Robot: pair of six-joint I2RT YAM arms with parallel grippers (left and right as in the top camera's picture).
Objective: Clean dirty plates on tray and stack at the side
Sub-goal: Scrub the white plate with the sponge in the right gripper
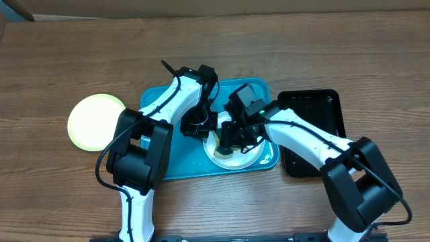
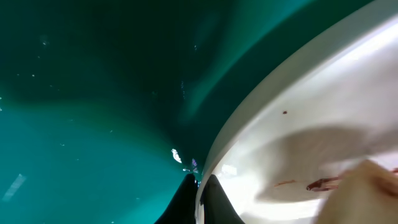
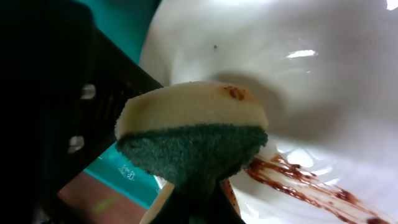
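Note:
A white plate point(image 1: 252, 158) lies on the turquoise tray point(image 1: 158, 102), smeared with dark red-brown sauce point(image 3: 298, 177). My left gripper point(image 1: 203, 129) is shut on the plate's left rim point(image 2: 249, 134), one finger on each side of it point(image 2: 200, 199). My right gripper point(image 1: 232, 140) is shut on a yellow and green sponge point(image 3: 193, 134) and holds it over the plate's centre. The sponge also shows at the right edge of the left wrist view point(image 2: 367, 186). A pale yellow-green plate point(image 1: 96, 121) lies on the table left of the tray. A third plate is not in view.
A narrow black tray point(image 1: 316, 131) stands right of the turquoise tray. The wooden table point(image 1: 67, 54) extends all round.

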